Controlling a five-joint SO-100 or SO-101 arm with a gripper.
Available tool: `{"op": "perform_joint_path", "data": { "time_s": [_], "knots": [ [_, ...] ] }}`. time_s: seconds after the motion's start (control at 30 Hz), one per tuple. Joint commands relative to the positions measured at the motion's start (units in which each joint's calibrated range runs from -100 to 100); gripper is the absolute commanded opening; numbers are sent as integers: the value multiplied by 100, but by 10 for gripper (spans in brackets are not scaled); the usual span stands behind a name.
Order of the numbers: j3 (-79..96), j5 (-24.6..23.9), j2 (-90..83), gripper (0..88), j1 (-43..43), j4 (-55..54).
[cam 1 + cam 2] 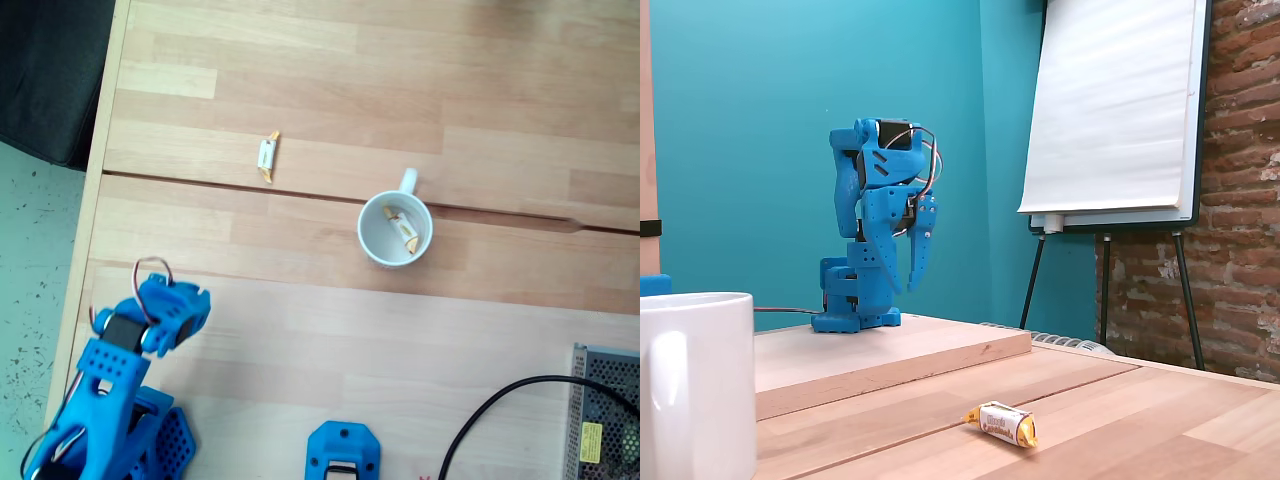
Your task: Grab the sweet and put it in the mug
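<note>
A teal wall point(750, 110) stood behind the light wooden table point(1120, 400), with a brick wall point(1240, 200) at three o'clock in that fixed view. A white flip chart point(1110, 110) on dark tripod legs stood before them. From above, speckled pale floor point(35, 260) lay at nine o'clock.

Two sweets point(266, 157) point(404, 231), one mug point(372, 250), one blue arm point(120, 390)
</note>
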Motion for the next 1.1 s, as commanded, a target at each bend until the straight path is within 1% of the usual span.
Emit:
{"op": "perform_joint_path", "data": {
  "time_s": [0.0,0.43,0.63,0.8,0.97,1.07],
  "knots": [
    [-938,10,747,32,43,-1],
    [-3212,44,2839,32,36,-1],
    [-4131,474,3751,32,36,-1],
    [-4827,723,4422,32,43,-1],
    [-5648,718,5093,32,43,-9],
    [-6183,615,5567,32,43,-1]
  ]
}}
